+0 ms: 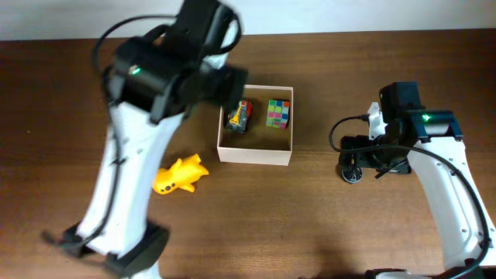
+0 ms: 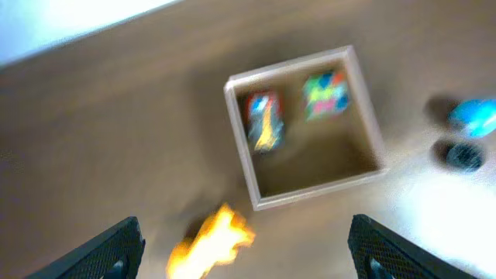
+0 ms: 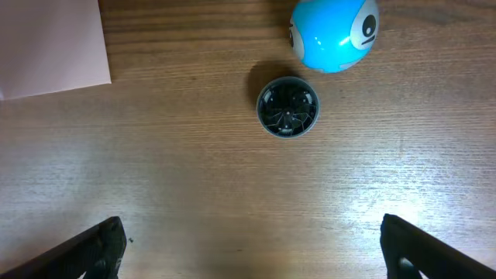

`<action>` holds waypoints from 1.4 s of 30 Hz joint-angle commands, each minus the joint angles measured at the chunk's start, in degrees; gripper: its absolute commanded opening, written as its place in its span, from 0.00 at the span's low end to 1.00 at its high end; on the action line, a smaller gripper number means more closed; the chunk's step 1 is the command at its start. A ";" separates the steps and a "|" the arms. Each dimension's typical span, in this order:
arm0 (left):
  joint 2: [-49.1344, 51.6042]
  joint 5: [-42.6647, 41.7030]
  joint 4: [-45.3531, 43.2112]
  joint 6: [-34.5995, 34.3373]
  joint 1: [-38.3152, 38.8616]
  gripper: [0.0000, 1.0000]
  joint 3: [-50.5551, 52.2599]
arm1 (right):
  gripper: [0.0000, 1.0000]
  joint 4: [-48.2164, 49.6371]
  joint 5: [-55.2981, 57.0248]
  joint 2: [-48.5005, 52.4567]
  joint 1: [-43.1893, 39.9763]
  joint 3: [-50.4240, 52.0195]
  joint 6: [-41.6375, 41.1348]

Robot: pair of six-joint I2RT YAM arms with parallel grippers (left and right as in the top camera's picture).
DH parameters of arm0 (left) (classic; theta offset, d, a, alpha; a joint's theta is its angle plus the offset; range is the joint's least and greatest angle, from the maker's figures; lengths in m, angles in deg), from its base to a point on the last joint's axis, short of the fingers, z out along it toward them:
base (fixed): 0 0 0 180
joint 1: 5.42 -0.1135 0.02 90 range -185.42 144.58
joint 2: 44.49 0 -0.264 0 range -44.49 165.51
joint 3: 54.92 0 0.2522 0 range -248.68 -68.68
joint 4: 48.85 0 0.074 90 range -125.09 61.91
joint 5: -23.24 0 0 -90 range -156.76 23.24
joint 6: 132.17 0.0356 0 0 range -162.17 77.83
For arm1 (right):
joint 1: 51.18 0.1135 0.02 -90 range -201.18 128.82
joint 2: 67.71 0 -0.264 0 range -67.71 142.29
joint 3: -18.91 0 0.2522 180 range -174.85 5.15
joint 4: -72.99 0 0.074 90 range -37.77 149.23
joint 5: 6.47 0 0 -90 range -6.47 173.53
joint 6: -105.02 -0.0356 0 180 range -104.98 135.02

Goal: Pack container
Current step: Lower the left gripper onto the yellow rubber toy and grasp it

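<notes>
The container (image 1: pixel 256 154) is a square shallow box with white walls and a tan inside, at the table's middle. It holds a small toy car (image 1: pixel 239 116) and a colourful cube (image 1: pixel 279 113). A yellow toy (image 1: pixel 180 174) lies on the table to the box's front left. The left wrist view is blurred and shows the container (image 2: pixel 319 191) and the yellow toy (image 2: pixel 213 240) from above. My left gripper (image 2: pixel 248 256) is open and empty, high over the yellow toy. My right gripper (image 3: pixel 252 248) is open and empty over bare wood, to the right of the box.
A blue ball with eyes (image 3: pixel 335 31) and a small dark round object (image 3: pixel 287 107) sit on the table ahead of the right gripper. The container's white wall (image 3: pixel 50 46) shows at that view's top left. The dark round object also shows overhead (image 1: pixel 352 174).
</notes>
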 commanded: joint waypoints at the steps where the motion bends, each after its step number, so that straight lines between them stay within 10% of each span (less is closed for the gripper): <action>1: -2.67 2.97 -0.07 0.68 -2.54 0.87 14.73 | 0.99 0.04 0.72 -0.17 -0.22 -0.90 -0.17; 13: -2.97 -3.85 -21.24 5.53 -14.38 0.92 54.51 | 0.99 0.24 0.74 -0.17 -0.22 -0.90 -0.17; 36: -2.97 -8.79 -34.03 10.75 -18.43 0.79 75.69 | 0.99 1.55 0.72 -0.17 -0.22 -0.90 -0.20; 38: -2.97 -8.76 -35.71 10.75 -18.45 0.73 76.85 | 0.99 1.53 0.72 -0.17 -0.22 -0.90 -0.20; 42: -3.04 -8.79 -36.33 10.49 -18.45 0.32 77.46 | 0.99 1.51 0.70 -0.17 -0.22 -0.90 -0.20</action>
